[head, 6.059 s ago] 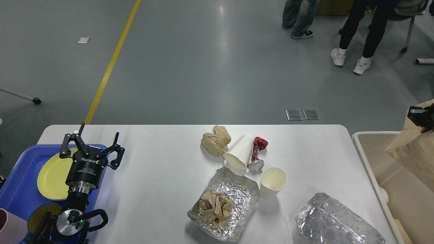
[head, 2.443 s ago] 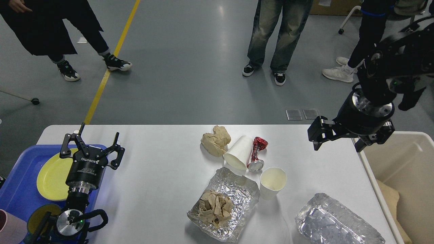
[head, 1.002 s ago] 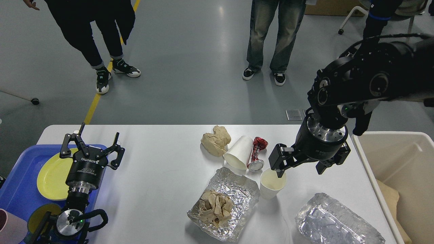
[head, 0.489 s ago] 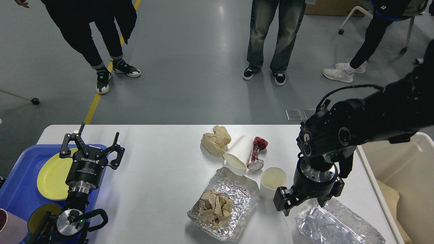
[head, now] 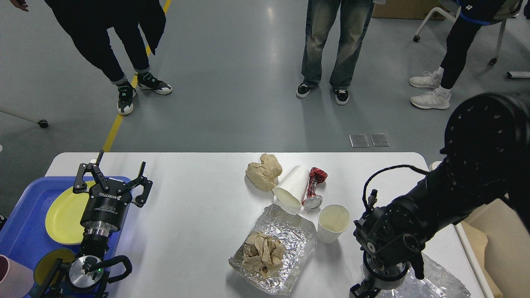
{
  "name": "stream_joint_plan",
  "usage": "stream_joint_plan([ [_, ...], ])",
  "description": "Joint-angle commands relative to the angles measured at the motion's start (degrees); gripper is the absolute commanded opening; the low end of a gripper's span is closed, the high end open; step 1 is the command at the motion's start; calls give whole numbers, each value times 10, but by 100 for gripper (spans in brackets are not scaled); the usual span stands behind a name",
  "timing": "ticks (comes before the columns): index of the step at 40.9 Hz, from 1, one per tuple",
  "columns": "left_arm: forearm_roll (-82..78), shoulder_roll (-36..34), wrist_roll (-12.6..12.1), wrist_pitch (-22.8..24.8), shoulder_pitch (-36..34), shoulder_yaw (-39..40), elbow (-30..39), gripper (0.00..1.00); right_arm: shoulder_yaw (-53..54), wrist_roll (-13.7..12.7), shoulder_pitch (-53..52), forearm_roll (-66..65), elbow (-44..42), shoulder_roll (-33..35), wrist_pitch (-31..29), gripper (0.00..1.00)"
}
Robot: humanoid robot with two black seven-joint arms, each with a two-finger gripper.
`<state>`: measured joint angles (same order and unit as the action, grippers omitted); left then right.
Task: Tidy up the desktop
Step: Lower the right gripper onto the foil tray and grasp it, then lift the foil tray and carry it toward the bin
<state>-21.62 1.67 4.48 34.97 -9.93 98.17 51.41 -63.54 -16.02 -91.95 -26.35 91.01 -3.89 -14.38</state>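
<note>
The white desktop (head: 186,198) holds litter at its middle. A crumpled brown paper ball (head: 263,170), a white paper cup on its side (head: 290,186) and a crushed red can (head: 314,188) lie together. An upright paper cup (head: 333,223) stands beside a crumpled foil tray (head: 290,231) holding a paper wad (head: 263,250). My left gripper (head: 116,178) is open and empty over the blue tray's edge. My right gripper (head: 368,291) points down at the frame's bottom, over a crumpled foil container (head: 443,277); its fingers are mostly cut off.
A blue tray (head: 25,231) at the left holds a yellow plate (head: 66,211) and a pink cup (head: 10,277). A beige bin (head: 505,240) stands off the table's right edge. Three people stand on the floor beyond the table.
</note>
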Motion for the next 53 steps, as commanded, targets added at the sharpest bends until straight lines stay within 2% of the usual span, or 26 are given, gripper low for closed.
stream_joint_plan([
  [1,0,0,0,0,0,0,0,96,-6,-24,54,-24,-27,-2,12,91],
  [5,0,0,0,0,0,0,0,96,-21,-24,93,-24,-65,-5,13,84],
  [7,0,0,0,0,0,0,-1,96,-22,-24,100,-24,-77,-6,13,75],
  [9,0,0,0,0,0,0,-1,96,-22,-24,107,-24,-82,-6,13,70],
  [17,0,0,0,0,0,0,-1,96,-25,-24,128,-23,-110,-5,13,68],
  [19,0,0,0,0,0,0,0,96,-26,-24,130,-23,-113,-4,13,64],
  [24,0,0,0,0,0,0,0,96,-26,-24,131,-23,-114,-3,13,45],
  [29,0,0,1,0,0,0,0,96,-26,-24,131,-22,-114,-2,13,21],
  [32,0,0,0,0,0,0,0,96,-26,-24,131,-18,-114,-2,13,1],
  [41,0,0,0,0,0,0,-1,96,-27,-24,126,46,-115,0,13,0],
  [53,0,0,0,0,0,0,0,96,-26,-24,117,58,-109,4,8,0],
])
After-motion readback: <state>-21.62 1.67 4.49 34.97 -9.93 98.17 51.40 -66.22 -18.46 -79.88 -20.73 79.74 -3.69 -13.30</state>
